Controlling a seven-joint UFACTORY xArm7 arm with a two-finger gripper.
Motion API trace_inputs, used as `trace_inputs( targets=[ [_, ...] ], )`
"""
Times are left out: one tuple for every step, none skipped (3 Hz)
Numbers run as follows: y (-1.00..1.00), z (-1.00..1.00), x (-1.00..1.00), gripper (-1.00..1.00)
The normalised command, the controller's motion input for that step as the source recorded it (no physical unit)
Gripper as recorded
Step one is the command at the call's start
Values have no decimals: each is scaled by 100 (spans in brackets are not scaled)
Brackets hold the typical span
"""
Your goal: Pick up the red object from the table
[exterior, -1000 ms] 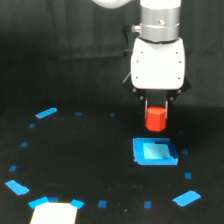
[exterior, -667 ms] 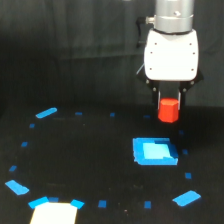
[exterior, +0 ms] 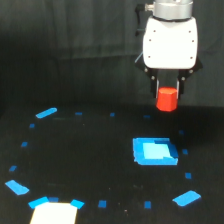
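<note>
The red object [exterior: 166,99] is a small red-orange block held between the fingers of my gripper [exterior: 167,95]. The gripper is shut on it and holds it in the air, well above the black table [exterior: 90,160]. It hangs under the white arm head [exterior: 169,42] on the exterior view's right, above and slightly behind the large blue square patch [exterior: 154,151]. The fingers are dark and mostly hidden against the black backdrop.
Small blue tape marks lie in a ring on the table, with larger ones at the far left [exterior: 46,113], near left [exterior: 17,187] and near right [exterior: 186,198]. A white sheet [exterior: 54,212] lies at the front left edge.
The gripper has risen with the red object in it and drifted slightly to the exterior view's right. The block now hangs higher above the blue square patch.
</note>
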Motion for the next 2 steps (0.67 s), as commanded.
trace_inputs(
  targets=[
    [-2, -65, -22, -95],
    [27, -4, -30, -100]
  ],
)
